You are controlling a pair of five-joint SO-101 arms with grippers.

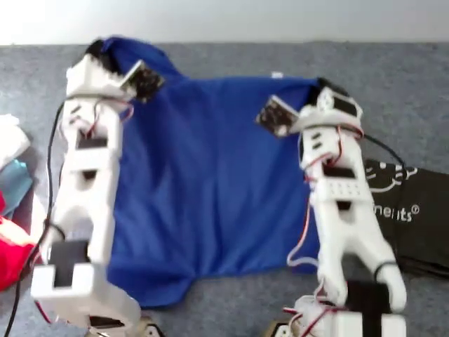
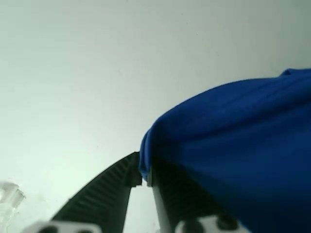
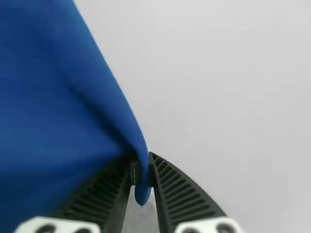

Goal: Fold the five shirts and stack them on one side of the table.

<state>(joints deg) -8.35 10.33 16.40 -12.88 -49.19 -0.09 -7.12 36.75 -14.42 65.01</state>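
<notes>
A blue shirt [image 1: 210, 175] lies spread over the grey table, its far edge lifted by both arms. My left gripper [image 2: 144, 178] is shut on a fold of the blue shirt [image 2: 233, 141] at the far left corner, where the left arm [image 1: 91, 168] reaches. My right gripper [image 3: 141, 184] is shut on the edge of the blue shirt [image 3: 53, 107] at the far right corner, under the right arm [image 1: 337, 189]. In both wrist views the cloth hangs from the black ridged fingers [image 3: 170, 189] against a pale wall.
A black shirt with white print [image 1: 407, 210] lies at the right edge of the table. Red [image 1: 10, 253], teal [image 1: 14, 186] and white [image 1: 10, 137] garments are piled at the left edge. Bare grey table [image 1: 407, 98] shows at the far right.
</notes>
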